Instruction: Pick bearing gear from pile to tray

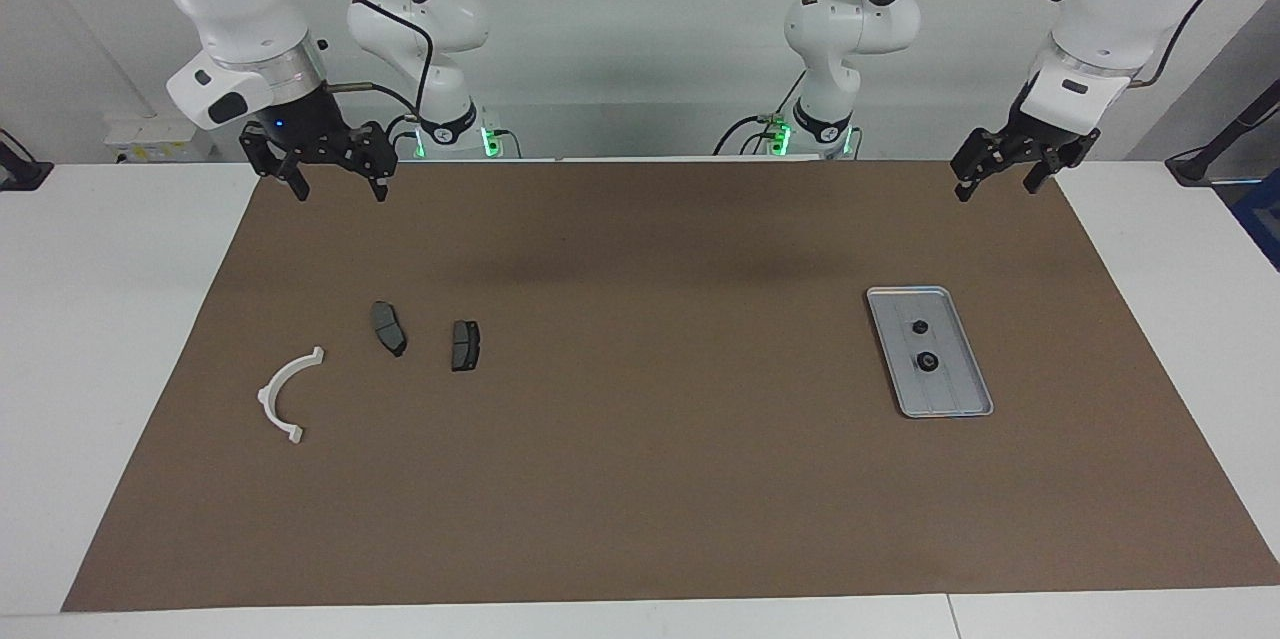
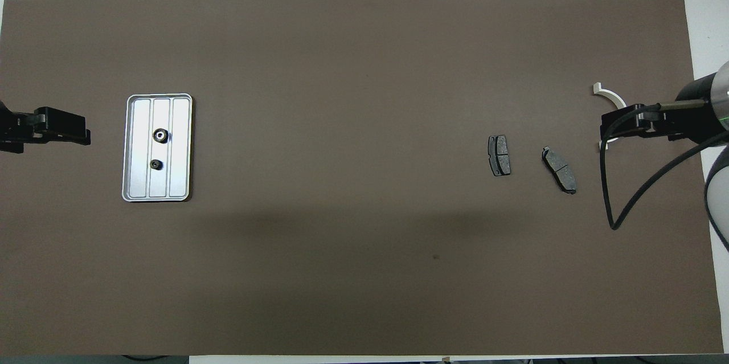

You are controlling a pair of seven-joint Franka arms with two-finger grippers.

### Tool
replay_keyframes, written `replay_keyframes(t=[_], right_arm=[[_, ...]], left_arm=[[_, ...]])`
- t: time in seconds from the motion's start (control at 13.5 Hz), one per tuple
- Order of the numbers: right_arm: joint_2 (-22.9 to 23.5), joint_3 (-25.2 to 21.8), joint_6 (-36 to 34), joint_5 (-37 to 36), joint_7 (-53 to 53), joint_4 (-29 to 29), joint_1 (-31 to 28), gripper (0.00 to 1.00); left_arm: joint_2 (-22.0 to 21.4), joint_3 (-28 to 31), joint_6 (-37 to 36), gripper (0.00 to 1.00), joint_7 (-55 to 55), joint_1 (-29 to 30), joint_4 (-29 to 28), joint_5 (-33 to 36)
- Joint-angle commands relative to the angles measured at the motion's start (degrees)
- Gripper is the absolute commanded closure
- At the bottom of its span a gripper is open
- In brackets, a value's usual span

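Both bearing gears lie in the tray

I see two gears (image 1: 922, 344) in the tray (image 1: 975, 389) at the left arm's end; left gripper (image 1: 993, 175) and right gripper (image 1: 338, 177) hang open, empty, above the bench mat (image 1: 640, 479); brake pads (image 1: 428, 337) lie near the white bracket (image 1: 285, 395).

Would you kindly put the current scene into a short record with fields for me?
tray: on the brown mat, toward the left arm's end
in tray: two small black gears, apart
pile: two brake pads and a white bracket, toward the right arm's end
left gripper: raised, jaws open, empty, over the mat's left end
right gripper: raised, jaws open, empty, over the mat's right end
gears left in pile: none seen
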Motion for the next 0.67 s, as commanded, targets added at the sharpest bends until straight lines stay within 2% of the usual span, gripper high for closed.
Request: replay_keyframes(t=[0.0, 0.59], right_arm=[[-0.56, -0.31, 1.27, 1.45, -0.66, -0.81, -0.08, 0.00], [-0.65, -0.31, 1.63, 1.45, -0.57, -0.81, 0.27, 0.00]], left_arm=[[0.36, 0.74, -2.29, 0.00, 0.46, -0.23, 1.46, -0.66], [0.09, 0.65, -2.12, 0.00, 0.55, -0.93, 0.58, -0.66]])
